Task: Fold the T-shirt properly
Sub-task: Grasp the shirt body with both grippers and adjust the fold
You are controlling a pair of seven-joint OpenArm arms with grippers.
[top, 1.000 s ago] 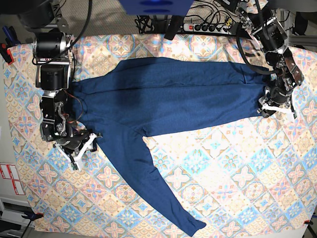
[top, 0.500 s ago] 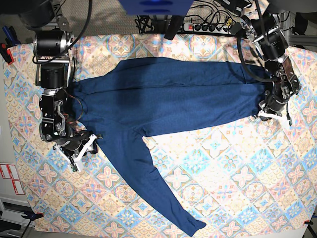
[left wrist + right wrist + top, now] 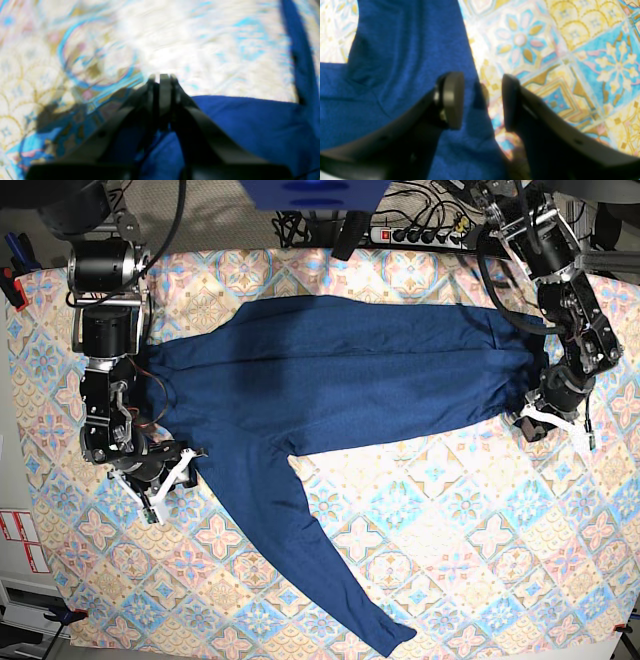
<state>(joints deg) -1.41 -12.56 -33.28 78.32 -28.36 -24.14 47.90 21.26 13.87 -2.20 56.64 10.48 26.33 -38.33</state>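
Observation:
The dark navy T-shirt [image 3: 340, 380] lies spread flat across the table, with one long sleeve [image 3: 320, 560] running down toward the front edge. At the shirt's right end, my left gripper [image 3: 548, 423] is shut on the hem. In the left wrist view its fingers [image 3: 161, 78] are pressed together with blue fabric [image 3: 250, 120] gathered at their base. My right gripper [image 3: 165, 478] stands open at the shirt's left edge. In the right wrist view it [image 3: 482, 100] straddles the fabric's border: one finger is over the shirt [image 3: 395, 62], the other over the tablecloth.
A patterned tablecloth [image 3: 480, 520] in blue, yellow and pink covers the table. A power strip [image 3: 420, 235] with cables sits at the front left corner. Both arm bases stand at the back corners.
My left gripper has gone from open to shut at the shirt's right hem and shifted slightly toward the front. The right arm has not moved.

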